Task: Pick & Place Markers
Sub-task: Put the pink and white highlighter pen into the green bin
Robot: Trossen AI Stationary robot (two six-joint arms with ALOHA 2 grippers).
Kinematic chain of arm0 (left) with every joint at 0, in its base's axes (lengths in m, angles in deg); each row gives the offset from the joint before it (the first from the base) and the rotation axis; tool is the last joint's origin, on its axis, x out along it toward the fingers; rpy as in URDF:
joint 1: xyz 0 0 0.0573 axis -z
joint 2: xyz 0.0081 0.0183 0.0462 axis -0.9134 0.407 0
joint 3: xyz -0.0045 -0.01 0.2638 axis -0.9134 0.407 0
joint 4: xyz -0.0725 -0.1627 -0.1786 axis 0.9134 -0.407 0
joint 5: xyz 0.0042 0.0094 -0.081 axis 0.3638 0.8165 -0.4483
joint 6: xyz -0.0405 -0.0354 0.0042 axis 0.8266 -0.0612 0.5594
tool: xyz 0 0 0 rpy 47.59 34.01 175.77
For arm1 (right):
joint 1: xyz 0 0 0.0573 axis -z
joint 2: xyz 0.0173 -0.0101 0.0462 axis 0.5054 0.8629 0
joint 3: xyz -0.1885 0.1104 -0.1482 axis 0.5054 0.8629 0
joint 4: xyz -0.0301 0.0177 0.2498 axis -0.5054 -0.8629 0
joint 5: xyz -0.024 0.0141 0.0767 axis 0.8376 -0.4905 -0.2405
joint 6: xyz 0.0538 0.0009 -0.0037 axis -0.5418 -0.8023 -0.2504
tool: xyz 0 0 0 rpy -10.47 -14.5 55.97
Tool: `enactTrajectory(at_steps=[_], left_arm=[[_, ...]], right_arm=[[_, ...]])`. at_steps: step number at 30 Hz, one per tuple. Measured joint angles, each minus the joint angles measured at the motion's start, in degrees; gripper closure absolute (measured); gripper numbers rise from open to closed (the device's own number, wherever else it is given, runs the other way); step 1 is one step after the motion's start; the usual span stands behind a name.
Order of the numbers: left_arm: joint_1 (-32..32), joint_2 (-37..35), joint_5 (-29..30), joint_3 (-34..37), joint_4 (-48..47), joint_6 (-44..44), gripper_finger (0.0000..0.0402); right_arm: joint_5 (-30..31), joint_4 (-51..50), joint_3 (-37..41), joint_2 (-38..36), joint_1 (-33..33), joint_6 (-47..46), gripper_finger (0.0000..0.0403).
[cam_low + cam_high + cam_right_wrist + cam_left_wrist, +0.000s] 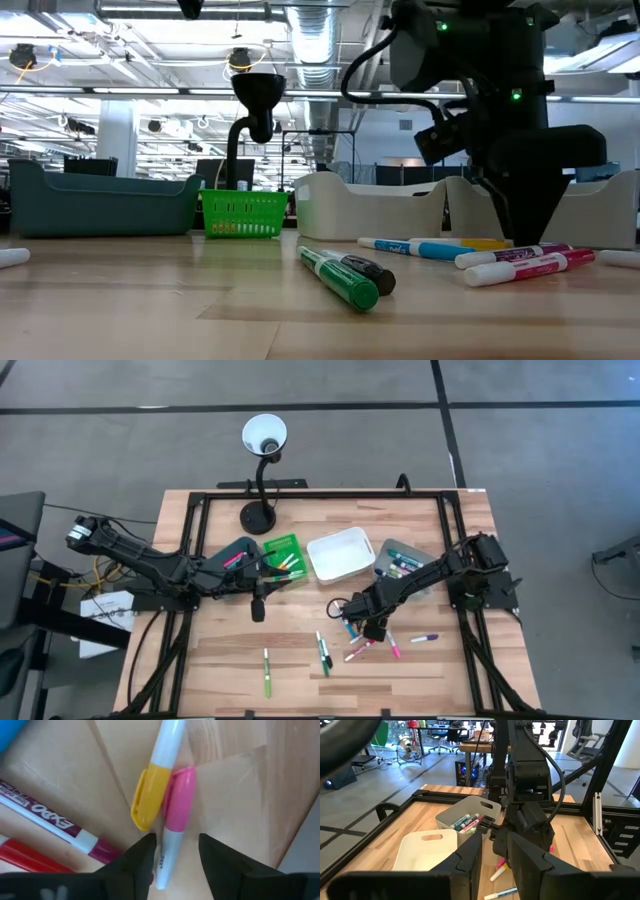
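The pink-capped marker [172,827] lay on the table touching a yellow-capped marker [152,785], straddled by the right gripper [176,851] with fingers spread, so a clean pick needed centring on pink alone; the left gripper [495,851], only slightly open, waited over the green basket [282,554]

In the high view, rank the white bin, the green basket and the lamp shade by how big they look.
1. White bin, clearly largest.
2. Green basket and lamp shade look about alike; the shade sits raised toward the camera, so I won't rank them.
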Motion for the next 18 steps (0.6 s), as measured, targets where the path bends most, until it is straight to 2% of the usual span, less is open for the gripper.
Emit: enactTrajectory(at_steps=[4,7,9,13,15,18], left_arm=[[0.02,0.0,0.0,0.0,-0.16,-0.02,0.0312],[0.02,0.0,0.0,0.0,-0.18,0.0,0.0312],[0.01,0.0,0.0,0.0,-0.2,0.0,0.0312],[0.02,0.0,0.0,0.0,-0.2,-0.01,0.0312],[0.0,0.0,0.0,0.0,-0.22,0.0,0.0312],[0.02,-0.02,0.0,0.0,-0.2,0.0,0.0312]], right_arm=[[-1.21,-0.29,-0.06,0.18,0.07,0.2,0.0306],[-2.17,0.04,0.37,-2.09,0.37,0.98,0.0361],[-1.91,-2.17,0.97,-4.43,0.6,1.14,0.0384],[1.06,-5.49,-1.4,-10.57,1.47,1.14,0.037],[5.04,-7.59,-2.85,-12.81,1.91,1.27,0.0361],[12.45,-2.19,-4.71,-16.83,2.88,4.06,0.0368]])
